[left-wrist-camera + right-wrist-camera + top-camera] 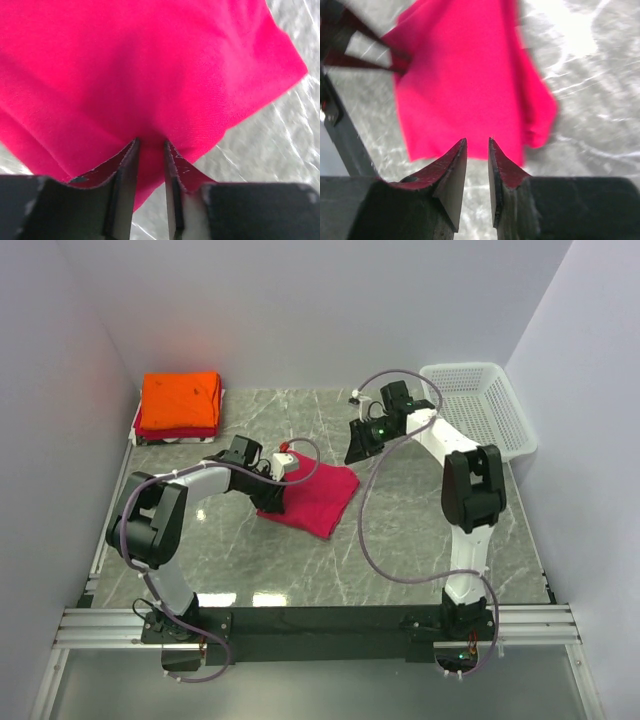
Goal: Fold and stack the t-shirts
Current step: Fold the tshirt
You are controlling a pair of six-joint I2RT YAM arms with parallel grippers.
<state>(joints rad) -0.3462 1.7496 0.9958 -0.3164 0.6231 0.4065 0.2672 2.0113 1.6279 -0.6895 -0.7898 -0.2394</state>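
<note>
- Crimson-pink t-shirt [318, 502] — folded into a rough flat rectangle — lies on the grey marbled table [400, 560] about midway across. It is turned cornerwise to the near edge and sits between our two arms.
- At the shirt's left side we find the left gripper [151, 145]. Its jaws stand narrow, and the cloth runs straight into the slot between them, puckering at the tips, so we read it as pressing on the shirt without pinching it. Beyond the fingers the rest of the shirt spreads flat on the table.
- The right gripper [477, 142] hangs over the table on the shirt's other side, near its far right corner. Its jaws are only slightly apart, with bare tabletop showing through the gap, and they hold nothing. In its wrist view the shirt lies just beyond the tips, not touching them.
- Farther back, in the far left corner, we see a neat stack with an orange t-shirt [180, 395] on top and a red t-shirt [178, 428] under it. The stack is well apart from the crimson-pink one.
- At the far right stands a white mesh basket [458, 368] — we can make out its lattice floor and walls plainly.
</note>
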